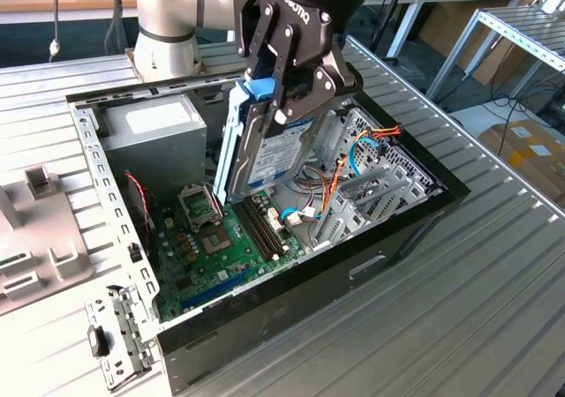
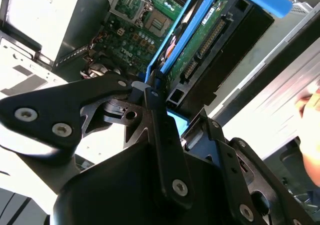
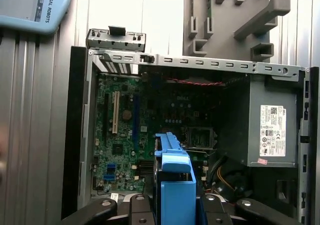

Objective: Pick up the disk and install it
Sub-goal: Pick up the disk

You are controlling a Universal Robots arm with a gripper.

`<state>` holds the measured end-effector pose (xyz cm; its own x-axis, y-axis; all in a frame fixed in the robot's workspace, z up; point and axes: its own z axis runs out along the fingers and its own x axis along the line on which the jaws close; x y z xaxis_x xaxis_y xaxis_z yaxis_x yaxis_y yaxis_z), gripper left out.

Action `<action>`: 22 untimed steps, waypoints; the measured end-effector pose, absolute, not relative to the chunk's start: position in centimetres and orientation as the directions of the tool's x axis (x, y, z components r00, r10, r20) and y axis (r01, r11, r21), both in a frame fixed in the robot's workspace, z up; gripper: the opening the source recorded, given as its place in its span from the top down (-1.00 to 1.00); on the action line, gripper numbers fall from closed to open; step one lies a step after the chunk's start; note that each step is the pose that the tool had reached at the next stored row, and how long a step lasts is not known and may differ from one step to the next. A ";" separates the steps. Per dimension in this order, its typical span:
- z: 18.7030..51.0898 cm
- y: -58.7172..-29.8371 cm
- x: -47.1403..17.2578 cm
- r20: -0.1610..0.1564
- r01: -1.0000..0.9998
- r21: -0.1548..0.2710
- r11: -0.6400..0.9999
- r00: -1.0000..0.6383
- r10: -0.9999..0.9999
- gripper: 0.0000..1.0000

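Now, exterior view: gripper (image 1: 281, 93) clenched on the disk (image 1: 269, 154), which hangs on edge just below the fingers (image 1: 305, 97), inside the open computer case (image 1: 88, 150).

Second wrist view: disk (image 2: 210, 40) extends out from between the fingers (image 2: 155, 105), motherboard (image 2: 130, 30) beyond.

First wrist view: disk (image 3: 175, 185), blue rail outward, clamped between the fingers (image 3: 140, 207); motherboard (image 3: 125, 130) lies past it.

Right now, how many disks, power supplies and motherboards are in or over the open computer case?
disk, gripped by the end effector over the case: 1
power supply, grey box in the case: 1
motherboard, green, on the case floor: 1
Total: 3
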<state>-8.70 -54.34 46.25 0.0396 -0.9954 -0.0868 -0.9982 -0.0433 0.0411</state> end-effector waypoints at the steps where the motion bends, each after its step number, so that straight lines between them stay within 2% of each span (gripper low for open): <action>1: 46.3 -54.4 -8.7 -0.087 -0.998 0.041 -0.043 0.040 -0.995 0.26; 22: 47.3 -56.3 -8.6 -0.088 -0.998 0.041 -0.043 0.040 -0.995 0.26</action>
<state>-8.62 -56.32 47.28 0.0396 -0.9954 -0.0876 -0.9982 -0.0433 0.0411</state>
